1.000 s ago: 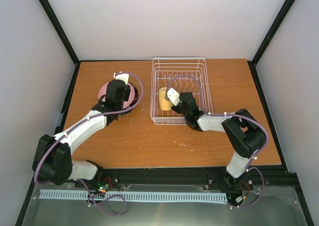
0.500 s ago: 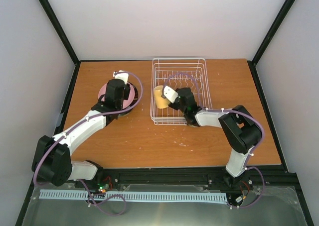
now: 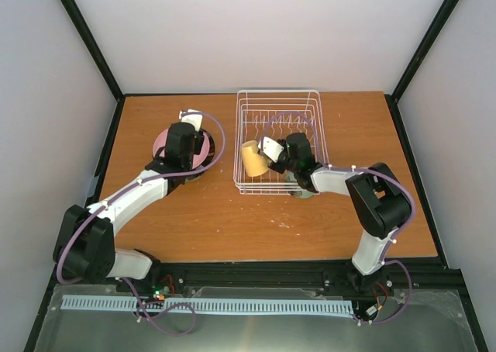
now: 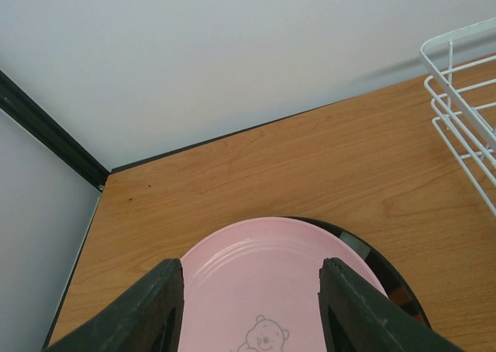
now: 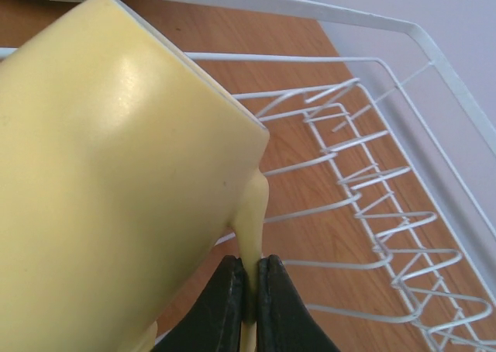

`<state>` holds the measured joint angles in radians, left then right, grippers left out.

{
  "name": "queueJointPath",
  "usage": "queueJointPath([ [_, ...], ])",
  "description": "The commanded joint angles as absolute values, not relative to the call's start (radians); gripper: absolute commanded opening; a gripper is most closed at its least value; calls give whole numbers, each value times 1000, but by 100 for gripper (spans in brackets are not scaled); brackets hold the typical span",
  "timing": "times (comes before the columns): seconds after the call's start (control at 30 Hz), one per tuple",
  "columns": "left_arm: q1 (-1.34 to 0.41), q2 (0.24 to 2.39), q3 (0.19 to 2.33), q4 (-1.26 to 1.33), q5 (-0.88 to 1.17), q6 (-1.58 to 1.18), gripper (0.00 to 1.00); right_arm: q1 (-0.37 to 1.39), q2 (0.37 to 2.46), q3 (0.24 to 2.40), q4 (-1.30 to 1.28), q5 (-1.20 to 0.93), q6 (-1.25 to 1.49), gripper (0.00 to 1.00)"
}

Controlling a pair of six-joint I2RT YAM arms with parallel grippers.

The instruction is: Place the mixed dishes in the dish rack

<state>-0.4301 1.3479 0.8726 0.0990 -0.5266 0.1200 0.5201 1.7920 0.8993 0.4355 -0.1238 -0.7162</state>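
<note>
The white wire dish rack point(image 3: 310, 108) stands at the back middle of the table. My right gripper point(image 3: 269, 159) is shut on the handle of the pale yellow mug point(image 3: 253, 159) and holds it tilted inside the rack's left part. In the right wrist view the mug point(image 5: 108, 174) fills the left, its handle pinched between my fingers point(image 5: 249, 290). My left gripper point(image 4: 252, 290) is open, its fingers straddling the pink plate point(image 4: 263, 282), which lies on a dark-rimmed plate point(image 4: 387, 278). From above the pink plate point(image 3: 161, 144) shows at the left under my left gripper point(image 3: 190, 127).
A mint green dish edge point(image 3: 304, 194) shows under my right arm just outside the rack's front right corner. The rack's upright prongs point(image 5: 364, 197) run across its back part. Black frame posts stand at the table's back corners.
My right gripper has turned with the mug, tilting it further and shifting it slightly left and toward the front inside the rack. The left arm has barely moved.
</note>
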Motion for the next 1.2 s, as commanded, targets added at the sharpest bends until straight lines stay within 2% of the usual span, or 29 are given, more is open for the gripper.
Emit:
queueJointPath([
  [0.0,-416,1362,871,140,-522,131,49,522,1733,837,400,-254,-755,4],
  [0.27,-416,1338,848,124,-538,111,48,522,1685,748,464,-313,-781,4],
  [0.33,-416,1332,847,116,-542,104,49,522,1679,712,551,-302,-780,3],
  [0.5,-416,1320,850,97,-546,89,49,494,1699,721,760,-249,-571,3],
  [0.67,-416,1310,849,89,-561,103,48,458,1762,789,928,-318,-426,3],
  [0.8,-416,1302,846,87,-579,113,49,457,1795,855,932,-392,-484,3],
  [0.87,-416,1299,844,91,-583,115,49,461,1796,867,897,-448,-611,3],
  [1.0,-416,1311,848,108,-580,133,49,466,1779,871,898,-437,-714,3],
  [1.17,-416,1343,883,107,-573,159,48,466,1765,922,964,-391,-677,3],
])
